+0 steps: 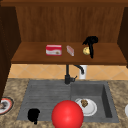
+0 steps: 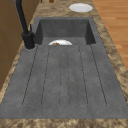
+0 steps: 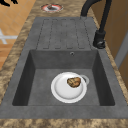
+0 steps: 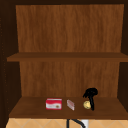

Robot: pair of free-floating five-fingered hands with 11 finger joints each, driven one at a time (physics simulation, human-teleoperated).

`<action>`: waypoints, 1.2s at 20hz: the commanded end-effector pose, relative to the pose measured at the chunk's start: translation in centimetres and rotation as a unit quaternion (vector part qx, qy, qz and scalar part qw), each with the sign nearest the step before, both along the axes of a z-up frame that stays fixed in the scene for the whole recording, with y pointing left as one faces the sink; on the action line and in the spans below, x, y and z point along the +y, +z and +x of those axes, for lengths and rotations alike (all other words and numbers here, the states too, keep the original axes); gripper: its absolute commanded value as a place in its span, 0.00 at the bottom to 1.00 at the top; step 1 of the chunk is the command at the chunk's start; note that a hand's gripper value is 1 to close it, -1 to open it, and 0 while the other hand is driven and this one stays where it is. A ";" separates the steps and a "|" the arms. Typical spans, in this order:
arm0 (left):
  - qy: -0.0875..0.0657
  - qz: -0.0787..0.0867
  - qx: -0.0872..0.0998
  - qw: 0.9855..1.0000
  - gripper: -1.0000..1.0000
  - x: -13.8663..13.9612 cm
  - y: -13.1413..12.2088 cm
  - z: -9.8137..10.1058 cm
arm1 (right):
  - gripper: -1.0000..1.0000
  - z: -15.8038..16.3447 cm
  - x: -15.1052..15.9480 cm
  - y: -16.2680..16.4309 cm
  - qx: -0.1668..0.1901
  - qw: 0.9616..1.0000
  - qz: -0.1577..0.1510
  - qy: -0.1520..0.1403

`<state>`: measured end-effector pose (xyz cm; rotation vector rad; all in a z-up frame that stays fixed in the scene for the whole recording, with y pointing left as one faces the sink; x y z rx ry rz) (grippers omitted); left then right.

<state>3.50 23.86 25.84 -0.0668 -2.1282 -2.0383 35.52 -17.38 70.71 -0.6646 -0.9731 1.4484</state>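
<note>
the right hand (image 1: 90, 45) is up at the lower shelf (image 1: 32, 56) of the wall cabinet, just beside a small round yellowish ball of food (image 1: 86, 51). its palm sits above and behind the ball, and its fingers hang down straight along the ball's right side, touching it or very nearly so; they are not curled round it, so the hand reads as loosely open with nothing clamped. the upper view shows the same: the right hand (image 4: 90, 96) with fingers pointing down next to the ball (image 4: 86, 104), which rests on the shelf board.

further left on that shelf lie a red and white box (image 1: 53, 50) and a small pinkish packet (image 1: 70, 50), both well apart from the hand.

the left hand (image 1: 33, 115) is up in the air out in front of the counter, holding nothing; its fingers are too dark to read.

in the basin a white plate (image 3: 62, 92) carries a brown cookie (image 3: 74, 82). a big red ball (image 1: 67, 114) is up nearer the front camera, not on the sink.
</note>
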 end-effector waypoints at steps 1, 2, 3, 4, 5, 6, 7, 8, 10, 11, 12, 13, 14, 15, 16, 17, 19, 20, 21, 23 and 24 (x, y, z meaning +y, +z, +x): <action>0.000 0.000 0.000 1.000 0.50 0.0 0.0 0.0 | 0.00 2.3 0.0 -0.5 0.032 0.999 -0.025 0.012; 0.000 0.000 0.000 1.000 0.50 0.0 0.0 0.0 | 0.00 3.0 -0.1 -0.8 0.038 0.999 -0.026 0.012; 0.000 0.000 0.000 1.000 0.50 0.0 0.0 0.0 | 0.00 3.8 0.0 -1.6 0.044 0.999 -0.025 0.011; 0.000 0.000 0.000 1.000 0.50 0.0 0.0 0.0 | 0.00 4.4 0.0 -2.2 0.048 0.998 -0.026 0.010; 0.000 0.000 0.000 1.000 0.50 0.0 0.0 0.0 | 0.00 5.1 0.2 -2.7 0.050 0.998 -0.027 0.010; 0.000 0.000 0.000 1.000 0.50 0.0 0.0 0.0 | 0.00 5.6 0.4 -3.2 0.052 0.998 -0.030 0.010; 0.000 0.000 0.000 1.000 0.50 0.0 0.0 0.0 | 0.00 6.3 0.5 -3.7 0.054 0.998 -0.032 0.009; 0.000 0.000 0.000 1.000 0.50 0.0 0.0 0.0 | 0.00 6.9 0.6 -4.1 0.056 0.998 -0.034 0.009; 0.000 0.000 0.000 1.000 0.50 0.0 0.0 0.0 | 0.00 8.0 0.9 -5.1 0.060 0.997 -0.039 0.010; 0.000 0.000 0.000 1.000 0.50 0.0 0.0 0.0 | 0.00 8.5 1.0 -5.7 0.060 0.997 -0.041 0.011; 0.000 0.000 0.000 1.000 0.50 0.0 0.0 0.0 | 0.00 8.8 1.2 -6.2 0.059 0.997 -0.044 0.011; 0.000 0.000 0.000 1.000 0.50 0.0 0.0 0.0 | 0.00 9.1 1.4 -6.9 0.057 0.997 -0.048 0.010; 0.000 0.000 0.000 1.000 0.50 0.0 0.0 0.0 | 0.00 9.5 1.5 -7.5 0.057 0.997 -0.049 0.009; 0.000 0.000 0.000 1.000 0.50 0.0 0.0 0.0 | 0.00 9.7 1.5 -8.0 0.049 0.998 -0.045 0.015; 0.000 0.000 0.000 1.000 0.50 0.0 0.0 0.0 | 0.00 9.9 1.8 -8.3 0.038 0.998 -0.040 0.021; 0.000 0.000 0.000 1.000 0.50 0.0 0.0 0.0 | 0.00 10.2 2.1 -8.5 0.024 0.999 -0.038 0.023; 0.000 0.000 0.000 1.000 0.50 0.0 0.0 0.0 | 0.00 10.9 2.6 -8.8 0.002 0.999 -0.028 0.031; 0.000 0.000 0.000 1.000 0.50 0.0 0.0 0.0 | 0.00 11.4 2.7 -9.1 -0.006 0.999 -0.022 0.036; 0.000 0.000 0.000 1.000 0.50 0.0 0.0 0.0 | 0.00 11.9 2.9 -9.2 -0.012 0.999 -0.013 0.043; 0.000 0.000 0.000 1.000 0.50 0.0 0.0 0.0 | 0.00 12.8 3.0 -9.5 -0.018 0.998 0.002 0.056; 0.000 0.000 0.000 1.000 0.50 0.0 0.0 0.0 | 0.00 13.2 2.9 -9.4 -0.021 0.998 0.010 0.060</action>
